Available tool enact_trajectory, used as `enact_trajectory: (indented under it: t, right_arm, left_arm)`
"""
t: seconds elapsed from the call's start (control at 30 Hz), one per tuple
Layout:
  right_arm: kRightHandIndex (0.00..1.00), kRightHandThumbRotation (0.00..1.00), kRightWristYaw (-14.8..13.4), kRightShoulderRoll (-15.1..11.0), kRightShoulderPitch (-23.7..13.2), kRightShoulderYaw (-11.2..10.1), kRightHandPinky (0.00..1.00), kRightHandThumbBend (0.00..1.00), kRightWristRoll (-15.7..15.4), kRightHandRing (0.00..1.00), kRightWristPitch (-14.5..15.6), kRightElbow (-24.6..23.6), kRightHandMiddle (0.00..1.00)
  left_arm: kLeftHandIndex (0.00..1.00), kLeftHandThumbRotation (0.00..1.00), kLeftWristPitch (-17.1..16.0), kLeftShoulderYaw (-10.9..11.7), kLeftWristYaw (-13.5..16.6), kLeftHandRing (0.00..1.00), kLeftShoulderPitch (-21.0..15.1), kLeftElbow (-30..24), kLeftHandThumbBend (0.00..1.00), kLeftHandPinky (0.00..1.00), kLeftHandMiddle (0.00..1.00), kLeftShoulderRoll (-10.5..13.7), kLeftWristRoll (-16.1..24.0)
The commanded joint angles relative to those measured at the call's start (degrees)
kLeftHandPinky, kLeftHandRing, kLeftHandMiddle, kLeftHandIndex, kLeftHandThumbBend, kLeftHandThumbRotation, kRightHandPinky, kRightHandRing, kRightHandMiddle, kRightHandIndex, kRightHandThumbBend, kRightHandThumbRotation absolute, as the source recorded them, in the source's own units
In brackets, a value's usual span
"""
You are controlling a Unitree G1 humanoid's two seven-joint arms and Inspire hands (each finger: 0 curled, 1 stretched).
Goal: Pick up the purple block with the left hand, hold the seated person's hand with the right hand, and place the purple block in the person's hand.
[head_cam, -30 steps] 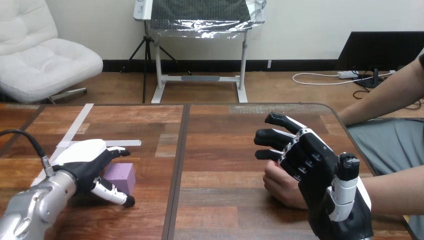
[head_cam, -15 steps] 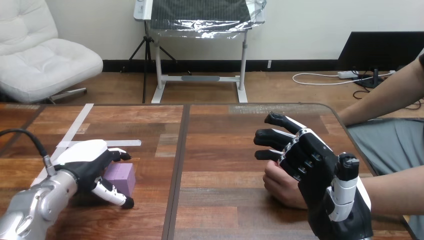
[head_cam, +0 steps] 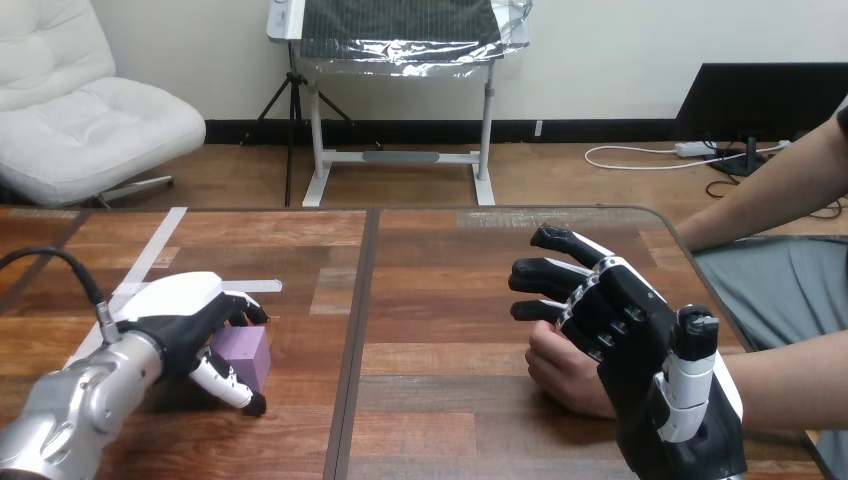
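The wooden worktop (head_cam: 440,270) carries the purple block (head_cam: 248,352) at its left, not yet lifted. The left hand (head_cam: 185,320) is curled round it, fingers over the top and thumb along the near face. At the right, the right hand (head_cam: 625,320) rests over the person's hand (head_cam: 562,375), its fingers loosely spread and not wrapped round it. Lifting, a proper hold and the handover appear to remain.

Wooden table (head_cam: 440,260), white padded chair (head_cam: 90,110) at left, metal stand (head_cam: 400,160) by pale wall (head_cam: 620,40), wood floor (head_cam: 560,178)
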Motion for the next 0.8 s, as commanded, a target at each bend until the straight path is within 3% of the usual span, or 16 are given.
enact_trajectory:
  t: [0.0, 0.4, 0.77]
  right_arm:
    - [0.8, 1.0, -0.5, 1.1, -2.1, -0.6, 0.69, 1.0, -0.1, 0.76, -0.7, -2.2, 0.74]
    - [0.79, 1.0, -0.7, 1.1, -2.0, -0.5, 0.7, 1.0, -0.2, 0.76, -1.1, -2.1, 0.74]
    - [0.79, 1.0, -1.4, 1.1, -1.6, -0.4, 0.69, 1.0, -0.6, 0.75, -0.7, -2.7, 0.73]
  left_arm:
    - [0.76, 0.16, 2.5, -1.1, 1.2, 0.75, -4.2, 0.8, 0.79, 0.7, 0.77, 0.3, 1.2]
    - [0.7, 0.1, 2.9, -2.9, 4.3, 0.65, -4.6, 1.7, 0.74, 0.56, 0.69, 0.1, 2.1]
    - [0.63, 0.02, 3.9, -3.2, 5.9, 0.55, -4.6, 2.6, 0.7, 0.48, 0.62, -0.8, 0.9]
